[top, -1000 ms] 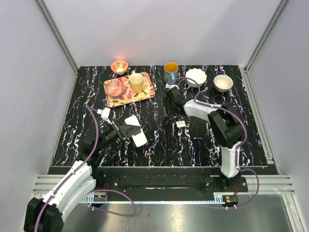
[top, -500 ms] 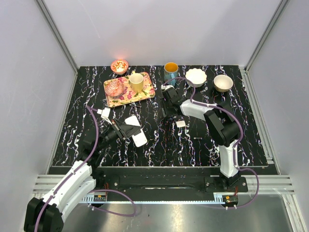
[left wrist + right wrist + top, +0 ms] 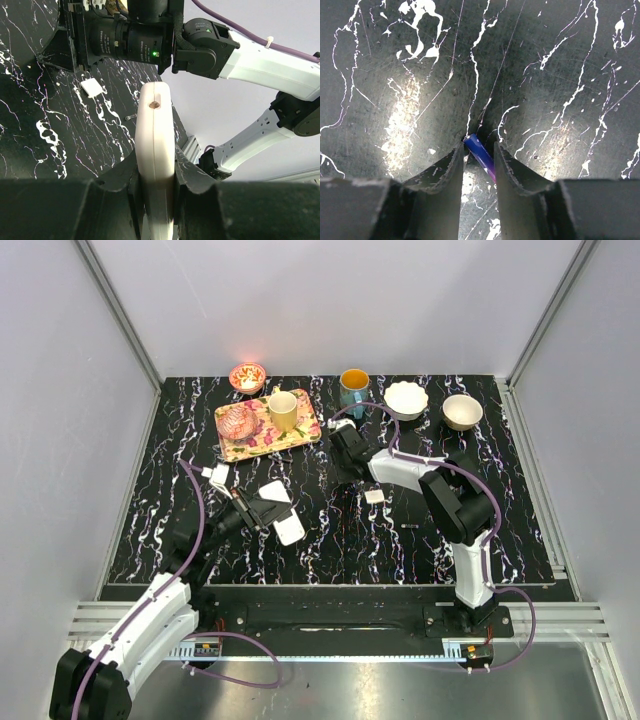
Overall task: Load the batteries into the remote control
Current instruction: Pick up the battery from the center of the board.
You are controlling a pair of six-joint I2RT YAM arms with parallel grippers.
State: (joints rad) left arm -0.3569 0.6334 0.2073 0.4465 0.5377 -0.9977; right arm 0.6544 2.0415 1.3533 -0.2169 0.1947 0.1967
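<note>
Partly hidden by right tool [image 3: 479, 148]: purple battery [image 3: 475, 144]

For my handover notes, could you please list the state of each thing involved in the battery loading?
left tool, shut on remote control
remote control, gripped edge-on
right tool, straddling battery, grip unclear
battery, purplish, lying on table
cover piece, loose on table
</note>
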